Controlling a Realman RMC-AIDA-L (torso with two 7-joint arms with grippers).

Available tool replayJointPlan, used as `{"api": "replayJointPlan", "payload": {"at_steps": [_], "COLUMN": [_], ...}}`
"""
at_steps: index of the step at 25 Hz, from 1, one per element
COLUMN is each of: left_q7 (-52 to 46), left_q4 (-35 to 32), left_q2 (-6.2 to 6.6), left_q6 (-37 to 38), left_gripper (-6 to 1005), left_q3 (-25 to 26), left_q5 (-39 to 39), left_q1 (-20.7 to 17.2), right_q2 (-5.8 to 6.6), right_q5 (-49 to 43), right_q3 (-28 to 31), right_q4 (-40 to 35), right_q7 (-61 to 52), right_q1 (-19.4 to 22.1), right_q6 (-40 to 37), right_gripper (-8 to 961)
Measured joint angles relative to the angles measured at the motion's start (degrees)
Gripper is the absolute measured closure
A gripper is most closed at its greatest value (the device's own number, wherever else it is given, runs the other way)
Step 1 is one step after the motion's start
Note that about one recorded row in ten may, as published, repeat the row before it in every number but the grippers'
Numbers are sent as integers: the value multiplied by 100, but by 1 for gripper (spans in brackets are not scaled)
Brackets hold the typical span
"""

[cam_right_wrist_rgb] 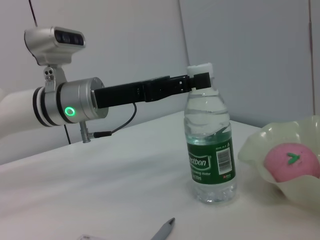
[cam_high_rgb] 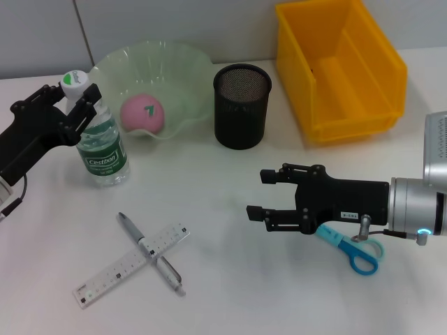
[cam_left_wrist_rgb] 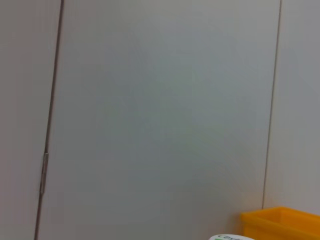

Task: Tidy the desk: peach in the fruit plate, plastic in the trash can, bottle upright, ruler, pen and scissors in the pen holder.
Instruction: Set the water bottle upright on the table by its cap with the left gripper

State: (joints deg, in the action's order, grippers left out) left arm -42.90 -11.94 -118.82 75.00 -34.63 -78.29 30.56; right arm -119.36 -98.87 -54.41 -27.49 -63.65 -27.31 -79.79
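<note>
The water bottle (cam_high_rgb: pixel 103 148) stands upright on the table, also seen in the right wrist view as the bottle (cam_right_wrist_rgb: pixel 210 150). My left gripper (cam_high_rgb: pixel 70 98) is closed on the bottle's neck under the white cap. The pink peach (cam_high_rgb: pixel 143 114) lies in the pale green fruit plate (cam_high_rgb: pixel 188 66). A ruler (cam_high_rgb: pixel 122 269) and a pen (cam_high_rgb: pixel 167 272) lie crossed near the front. My right gripper (cam_high_rgb: pixel 257 194) hovers open and empty over the table, just left of the blue scissors (cam_high_rgb: pixel 356 252). The black mesh pen holder (cam_high_rgb: pixel 242 105) stands mid-table. Plastic is in view.
A yellow bin (cam_high_rgb: pixel 342 66) stands at the back right, next to the pen holder; its corner (cam_left_wrist_rgb: pixel 282 222) shows in the left wrist view below a grey wall. A silver device (cam_high_rgb: pixel 436 146) sits at the right edge.
</note>
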Motion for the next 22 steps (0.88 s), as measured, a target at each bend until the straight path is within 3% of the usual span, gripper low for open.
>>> {"api": "replayJointPlan", "payload": {"at_steps": [22], "left_q7": [1], "left_q4": [7], "left_q2": [-1], "left_q6": [-47], "left_gripper": [414], "left_q3": [5], "left_q5": [30], "left_q1": [3], "right_q2": [0], "right_q5": [0], "right_q3": [0], "right_q4": [-2], "right_q7": [-1], "right_q1": [-29], "right_q6": [6], "right_gripper": [186]}}
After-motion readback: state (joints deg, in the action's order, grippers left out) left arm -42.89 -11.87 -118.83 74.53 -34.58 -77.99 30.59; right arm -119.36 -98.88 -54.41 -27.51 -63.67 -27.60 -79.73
